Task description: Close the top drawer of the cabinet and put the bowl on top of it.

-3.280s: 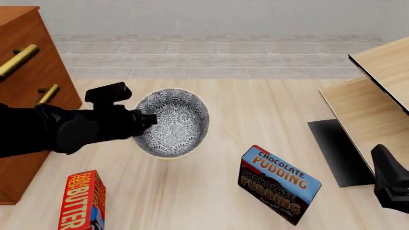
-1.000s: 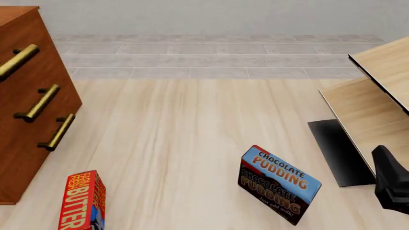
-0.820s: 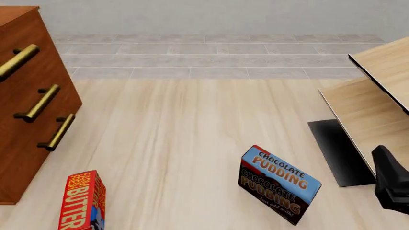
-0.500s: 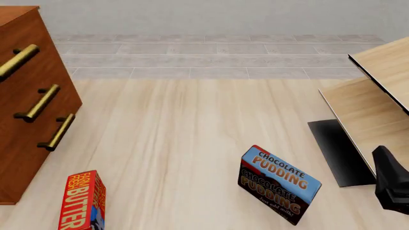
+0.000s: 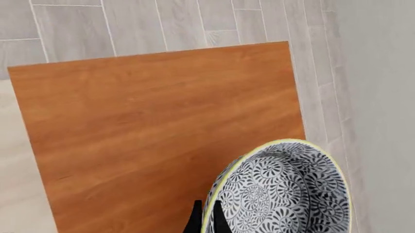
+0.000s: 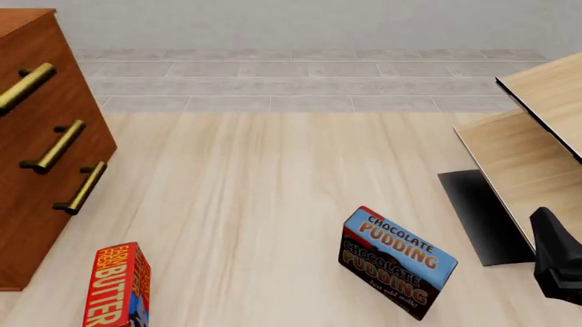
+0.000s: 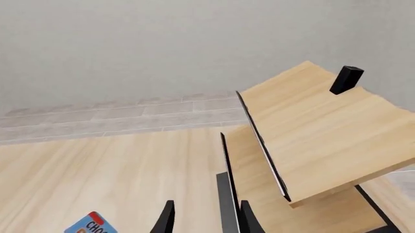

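Fingertips of the left pincer (image 5: 205,218) show at the edge of the left wrist view, closed thin on the rim of the bowl (image 5: 285,189), one tip inside the wall and one outside, so the bowl hangs tilted from that single pinch. It looks like glazed ware: stiff, probably smooth and slippery, liable to chip if dropped, and heavy enough to swing about a grip on one edge. The rim is the only place such a narrow pincer can take it, and a slow, level lowering seems wise. Beyond the bowl lies the flat top of the cabinet (image 5: 155,141), directly under it, with the bowl over the corner nearest the grey wall, not yet set down as far as can be told. In the front view the butter box (image 6: 116,286) and pudding box (image 6: 396,262) stand on the bench (image 6: 264,197), and the top drawer (image 6: 23,87) looks flush with the two below. The right pincer (image 7: 204,218) is open and empty, facing the pale shelf unit (image 7: 318,131).
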`<act>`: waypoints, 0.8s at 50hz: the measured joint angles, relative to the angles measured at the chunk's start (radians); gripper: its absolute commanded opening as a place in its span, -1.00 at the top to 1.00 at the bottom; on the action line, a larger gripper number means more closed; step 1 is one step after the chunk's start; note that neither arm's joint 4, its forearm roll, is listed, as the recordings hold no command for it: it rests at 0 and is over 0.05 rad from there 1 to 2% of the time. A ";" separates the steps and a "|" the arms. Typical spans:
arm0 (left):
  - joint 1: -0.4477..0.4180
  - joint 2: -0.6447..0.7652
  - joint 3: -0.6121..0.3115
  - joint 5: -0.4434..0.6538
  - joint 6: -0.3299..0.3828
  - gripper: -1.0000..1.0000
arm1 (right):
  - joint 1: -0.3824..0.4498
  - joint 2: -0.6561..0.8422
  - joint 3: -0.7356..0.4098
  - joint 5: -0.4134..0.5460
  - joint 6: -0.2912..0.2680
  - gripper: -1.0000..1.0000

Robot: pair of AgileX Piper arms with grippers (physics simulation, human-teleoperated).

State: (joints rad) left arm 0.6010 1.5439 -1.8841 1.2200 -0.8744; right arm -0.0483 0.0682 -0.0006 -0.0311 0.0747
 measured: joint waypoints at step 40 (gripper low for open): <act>0.040 0.026 0.013 -0.005 0.011 1.00 | 0.000 -0.001 0.000 0.001 -0.001 -1.00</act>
State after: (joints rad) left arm 0.6406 1.5702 -1.8715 1.2146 -0.8633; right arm -0.0481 0.0670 -0.0004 -0.0303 0.0741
